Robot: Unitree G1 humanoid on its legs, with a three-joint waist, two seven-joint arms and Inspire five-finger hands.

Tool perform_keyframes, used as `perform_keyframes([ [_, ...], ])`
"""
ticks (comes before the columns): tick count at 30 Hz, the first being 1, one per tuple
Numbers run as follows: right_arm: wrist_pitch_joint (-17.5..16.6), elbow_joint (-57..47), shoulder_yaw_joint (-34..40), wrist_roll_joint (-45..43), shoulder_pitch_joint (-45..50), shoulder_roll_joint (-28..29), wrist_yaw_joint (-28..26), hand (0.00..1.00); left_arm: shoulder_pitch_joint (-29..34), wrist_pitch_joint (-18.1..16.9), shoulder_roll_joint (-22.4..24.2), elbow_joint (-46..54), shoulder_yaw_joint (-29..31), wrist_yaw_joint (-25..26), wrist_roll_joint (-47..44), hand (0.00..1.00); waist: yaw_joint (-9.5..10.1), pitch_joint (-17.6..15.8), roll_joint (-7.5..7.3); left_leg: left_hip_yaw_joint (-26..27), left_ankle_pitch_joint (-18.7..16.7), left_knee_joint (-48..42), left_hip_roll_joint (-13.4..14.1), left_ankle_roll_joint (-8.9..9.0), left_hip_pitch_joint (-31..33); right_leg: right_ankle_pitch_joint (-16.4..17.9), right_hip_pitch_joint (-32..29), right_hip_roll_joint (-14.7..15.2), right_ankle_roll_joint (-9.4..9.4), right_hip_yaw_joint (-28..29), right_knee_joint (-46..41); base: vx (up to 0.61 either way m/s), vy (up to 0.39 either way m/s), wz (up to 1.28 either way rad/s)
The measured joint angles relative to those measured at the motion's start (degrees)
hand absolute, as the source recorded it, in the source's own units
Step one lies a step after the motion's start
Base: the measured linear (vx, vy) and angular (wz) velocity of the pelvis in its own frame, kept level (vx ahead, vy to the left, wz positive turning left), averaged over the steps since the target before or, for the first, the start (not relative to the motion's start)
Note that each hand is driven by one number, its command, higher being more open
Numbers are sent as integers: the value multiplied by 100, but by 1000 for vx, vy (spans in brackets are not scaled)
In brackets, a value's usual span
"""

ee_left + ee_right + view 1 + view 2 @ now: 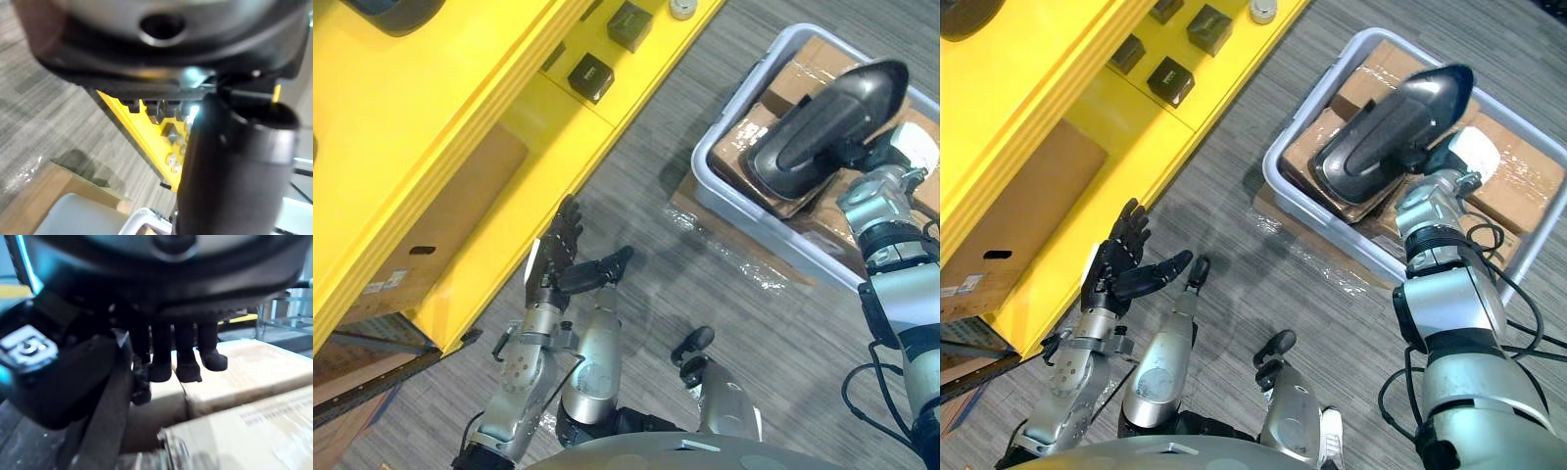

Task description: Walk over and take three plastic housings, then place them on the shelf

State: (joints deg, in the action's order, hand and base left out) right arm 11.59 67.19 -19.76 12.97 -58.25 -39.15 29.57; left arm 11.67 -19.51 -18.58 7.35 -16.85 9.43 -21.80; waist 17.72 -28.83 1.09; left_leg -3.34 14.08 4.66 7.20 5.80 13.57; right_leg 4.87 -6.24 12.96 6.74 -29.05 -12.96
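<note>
A large black plastic housing (pixel 822 122) hangs above the grey bin (pixel 754 220), held up by my right hand (pixel 911 147). Most of that hand is hidden behind the housing; its white thumb cover shows beside the shell. In the right wrist view the fingers (pixel 178 352) curl down next to the dark housing (pixel 73 387), above cardboard boxes. My left hand (pixel 556 257) is open and holds nothing, its fingers spread, low beside the yellow shelf (pixel 460 127). A dark rounded thing (pixel 391 10) lies on the shelf's upper level at the far left.
The grey bin holds taped cardboard boxes (pixel 803 78) and stands on grey carpet to my right. Four small black boxes (pixel 590 76) and a round white piece (pixel 681 8) sit on the shelf's lower board. A cardboard box (pixel 440 225) stands under the shelf.
</note>
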Motion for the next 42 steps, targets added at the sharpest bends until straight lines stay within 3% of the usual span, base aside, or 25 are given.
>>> perform_keyframes([
  [4,-383,-1033,0,19,250,-2,582,0,-419,-10,-54,187,118,-630,-358,100,-293,34,-77,225,-25,9,66,23,-242,-18,127,-44,-16,174,32,-50,-52,-25],
  [5,-459,-1282,0,35,314,6,652,0,-683,213,-52,199,140,-1052,-813,100,-356,56,-112,311,-47,13,105,28,-284,-55,128,-84,-25,254,82,-82,-58,-30],
  [7,-506,-1449,0,179,360,111,671,0,-968,595,-81,179,129,-1435,-1182,100,-438,126,-198,420,-62,18,155,38,-303,-135,126,-151,-44,321,216,-54,-49,-33],
  [10,-566,-1655,2,633,412,267,644,0,-1847,1457,-186,-414,-65,-1982,-1409,100,-712,239,-338,564,-63,19,179,38,-319,-293,132,-203,-36,458,415,-15,-25,-26],
  [13,-706,-2076,10,1064,567,309,456,0,-2712,2137,-213,-1333,-72,-2110,-1630,100,-881,269,-390,798,-62,17,203,38,-402,-422,147,-237,-28,633,574,-11,-10,-29],
  [18,-1035,-2314,142,1684,738,561,257,0,-3674,2580,-267,-1922,161,-1971,-1971,100,-1119,273,-389,997,-59,16,303,42,-456,-556,140,-353,-75,814,718,-33,-25,-19],
  [26,-1501,-2545,218,2504,904,909,-285,0,-4323,2664,-261,-2150,215,-1942,-2288,100,-1318,275,-385,1118,-58,16,339,46,-560,-657,206,-407,-107,909,828,-21,-17,-9],
  [32,-1759,-2563,62,2511,1098,1045,-399,0,-4437,2807,-248,-2353,197,-1882,-2306,100,-1321,316,-322,1127,-72,19,324,60,-624,-758,354,-428,-101,905,1017,0,0,0],
  [37,-1822,-2696,-55,2507,1260,1327,-412,0,-4555,2840,-175,-2580,125,-1676,-2227,100,-1335,320,-315,1131,-72,17,273,59,-644,-842,435,-427,-86,903,1159,0,0,0],
  [42,-1853,-2718,-181,2493,1263,1653,-411,0,-4602,2839,-12,-2659,-27,-1232,-1596,100,-1303,325,-305,1105,-73,17,225,59,-634,-983,563,-434,-65,889,1425,-2,-2,3],
])
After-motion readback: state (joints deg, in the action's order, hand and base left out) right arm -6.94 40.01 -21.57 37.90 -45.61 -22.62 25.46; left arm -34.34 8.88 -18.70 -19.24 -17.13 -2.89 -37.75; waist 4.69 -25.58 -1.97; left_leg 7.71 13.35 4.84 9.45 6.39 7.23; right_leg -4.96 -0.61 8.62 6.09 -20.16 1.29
